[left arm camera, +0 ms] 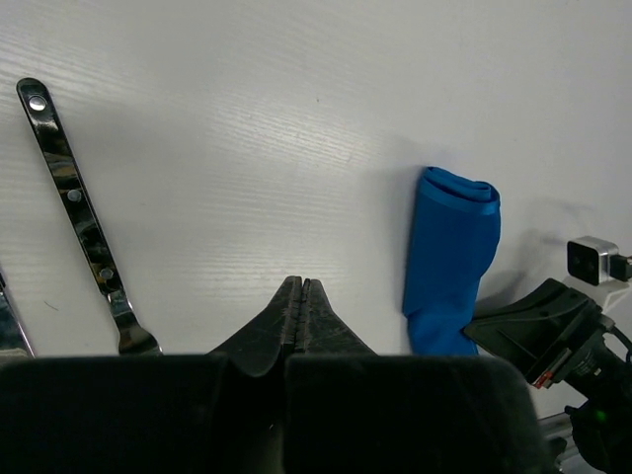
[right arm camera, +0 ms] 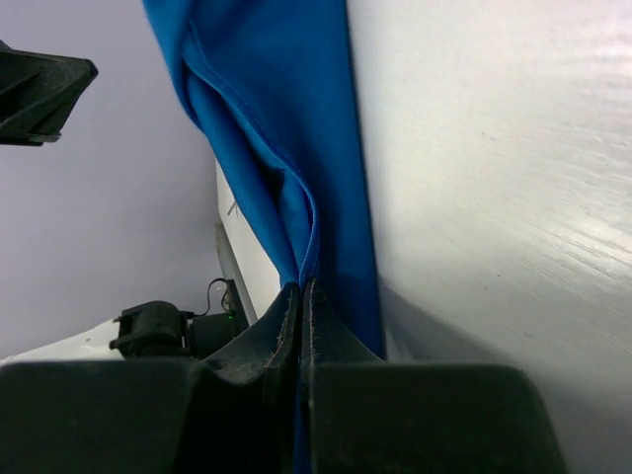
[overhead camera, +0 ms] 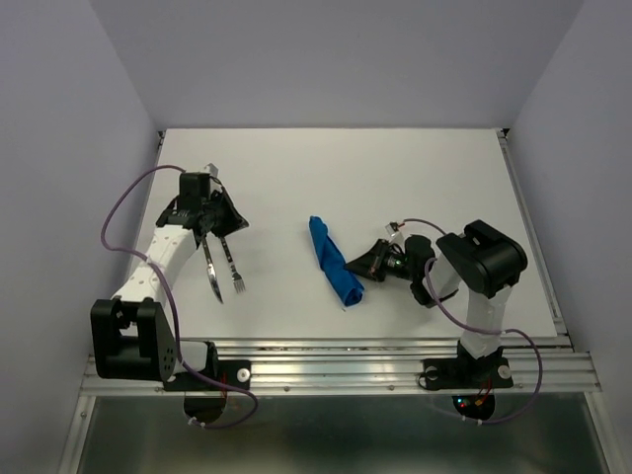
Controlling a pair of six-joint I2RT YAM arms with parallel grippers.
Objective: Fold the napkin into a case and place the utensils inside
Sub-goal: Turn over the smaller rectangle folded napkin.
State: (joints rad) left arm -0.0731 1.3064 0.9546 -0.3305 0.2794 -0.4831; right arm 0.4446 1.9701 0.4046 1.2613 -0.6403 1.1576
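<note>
Well, looks like the folding step, not the loading one. Got the white table (overhead camera: 395, 178) under everything, then the napkin (overhead camera: 331, 259) as the biggest loose thing: bunched into a long loose roll, not a tidy flat case yet, stretching straight ahead of the right gripper (overhead camera: 354, 269). Seems clamped shut on the near end of that cloth, judging by the blue seam running right in between its fingers (right arm camera: 267, 346). Can't spot anything in the left gripper (overhead camera: 210, 233): pinched fully closed on nothing, hovering with the napkin well off to its right. Leaves the utensils untouched, fork (overhead camera: 230, 265) and knife (overhead camera: 210, 269) lying side by side just to the left of those closed tips, well apart from the cloth. Probably calls for flattening the roll into a pouch with an open mouth next, maybe pulling with the right while pinning the far end with the left. Worth going gently to avoid slipping or unrolling such thin cloth. Only then worth grabbing a utensil.
</note>
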